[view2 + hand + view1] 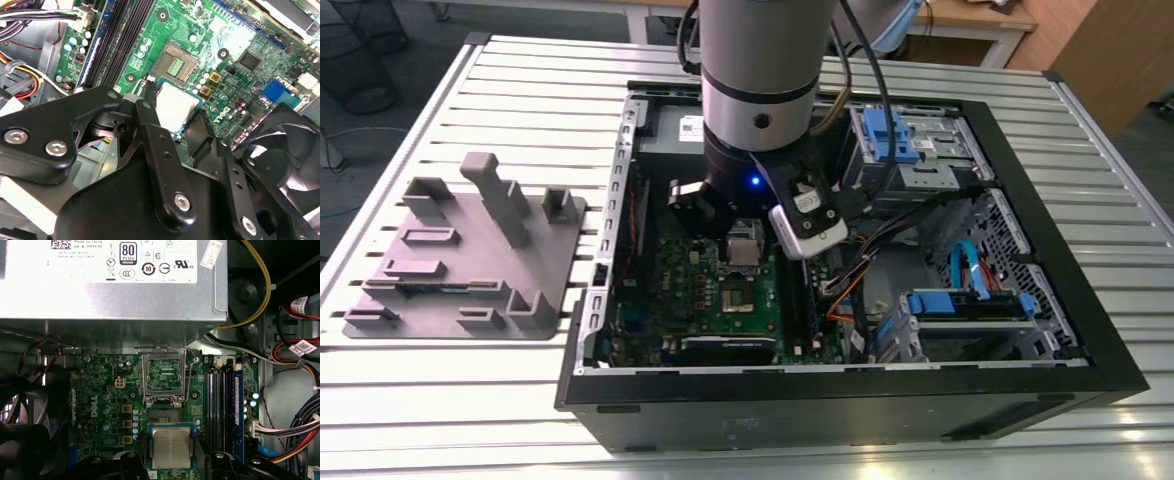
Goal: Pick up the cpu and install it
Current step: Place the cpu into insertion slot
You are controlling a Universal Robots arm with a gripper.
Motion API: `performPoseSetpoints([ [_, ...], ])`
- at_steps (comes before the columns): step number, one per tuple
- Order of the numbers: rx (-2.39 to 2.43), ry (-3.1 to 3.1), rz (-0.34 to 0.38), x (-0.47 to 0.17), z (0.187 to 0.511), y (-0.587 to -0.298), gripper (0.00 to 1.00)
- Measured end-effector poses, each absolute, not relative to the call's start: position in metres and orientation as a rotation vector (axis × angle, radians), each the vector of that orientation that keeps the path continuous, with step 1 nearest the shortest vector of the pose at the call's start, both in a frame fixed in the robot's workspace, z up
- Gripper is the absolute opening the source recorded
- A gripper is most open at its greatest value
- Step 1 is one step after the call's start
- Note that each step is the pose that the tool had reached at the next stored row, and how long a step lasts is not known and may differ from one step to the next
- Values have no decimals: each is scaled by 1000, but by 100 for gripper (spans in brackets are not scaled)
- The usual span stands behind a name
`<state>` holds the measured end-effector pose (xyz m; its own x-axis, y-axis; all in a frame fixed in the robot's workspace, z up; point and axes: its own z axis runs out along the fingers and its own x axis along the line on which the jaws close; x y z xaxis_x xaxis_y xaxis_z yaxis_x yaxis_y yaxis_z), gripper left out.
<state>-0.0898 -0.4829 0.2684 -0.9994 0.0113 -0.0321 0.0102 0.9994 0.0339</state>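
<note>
The cpu [171, 447] is a small silver-topped square with a pale edge, and my gripper [172, 460] is shut on it, black fingers [131, 460] pressing on two opposite sides. It hangs just above the green motherboard [105, 390], next to the open socket [162, 416], whose metal frame [162, 375] is hinged upright. In the second wrist view the cpu [176, 104] sits between the fingertips [148, 107] of my gripper [172, 114], a short way from the bare socket [175, 62]. In the exterior view the arm [758, 90] reaches down into the open computer case [854, 378].
A power supply box [110, 280] sits beyond the socket, memory slots [222, 410] run beside it, and cable bundles [295, 360] lie further out. A black fan [282, 150] is close to the gripper. A grey fixture tray [467, 260] stands outside the case at the exterior view's left.
</note>
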Motion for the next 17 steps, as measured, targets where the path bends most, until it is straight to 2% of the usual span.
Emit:
performPoseSetpoints([
  [17,17,3109,43,-90,254,-483,47],
])
